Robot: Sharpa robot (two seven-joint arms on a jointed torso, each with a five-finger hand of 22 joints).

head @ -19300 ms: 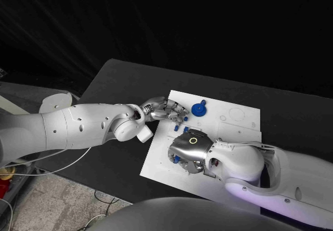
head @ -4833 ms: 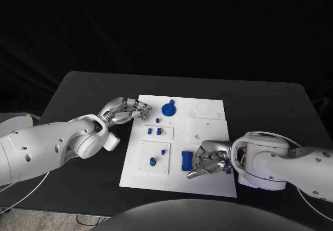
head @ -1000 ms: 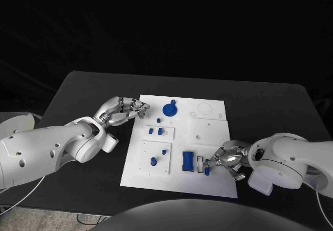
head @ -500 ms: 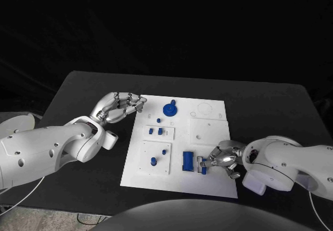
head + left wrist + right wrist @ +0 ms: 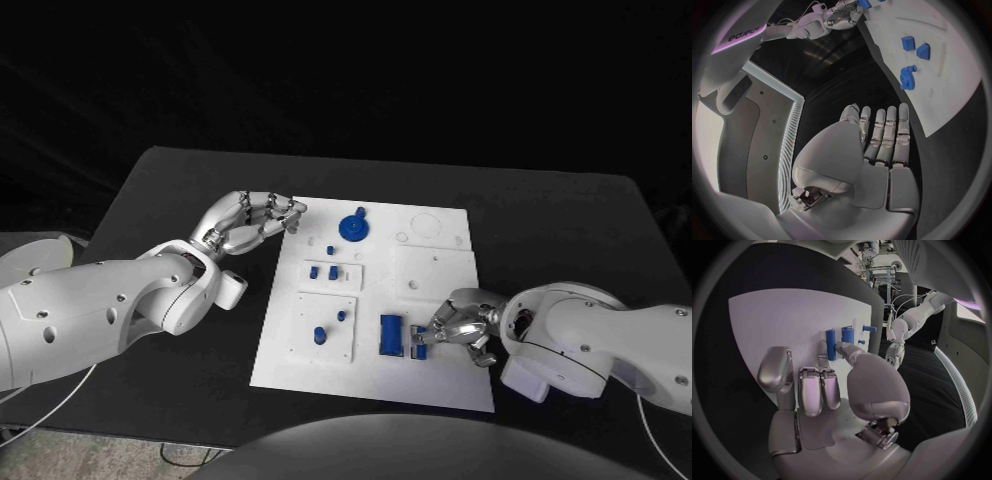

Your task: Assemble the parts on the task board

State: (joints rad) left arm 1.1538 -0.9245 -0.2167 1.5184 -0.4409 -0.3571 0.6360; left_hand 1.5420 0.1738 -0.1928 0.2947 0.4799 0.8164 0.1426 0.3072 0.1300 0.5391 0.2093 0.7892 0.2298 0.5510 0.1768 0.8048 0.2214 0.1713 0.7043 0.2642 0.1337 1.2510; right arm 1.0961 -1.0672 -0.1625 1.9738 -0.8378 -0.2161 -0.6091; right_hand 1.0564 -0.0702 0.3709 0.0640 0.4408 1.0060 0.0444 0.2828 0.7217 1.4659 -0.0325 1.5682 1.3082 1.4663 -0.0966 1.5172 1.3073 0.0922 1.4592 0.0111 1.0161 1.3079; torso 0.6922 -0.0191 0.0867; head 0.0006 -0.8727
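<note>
The white task board [image 5: 433,270] lies mid-table. My right hand [image 5: 462,326] rests over its near right part and pinches a small blue part [image 5: 423,338] right beside an upright blue block [image 5: 389,333]. In the right wrist view the thumb and fingers [image 5: 821,360] close around the small blue part [image 5: 831,350]. My left hand [image 5: 254,222] hovers off the board's far left edge, fingers partly bent, holding nothing [image 5: 879,145]. A blue gear [image 5: 355,228] sits at the board's far side.
Two small blue pieces [image 5: 323,271] stand in a square inset, and two blue pegs [image 5: 329,326] stand in the inset nearer me. The board's right half [image 5: 433,230] has bare sockets. Black table [image 5: 577,230] surrounds the board.
My right hand has crept left with the small blue part, toward the blue block. My left hand has lifted its fingers a little at the board's edge.
</note>
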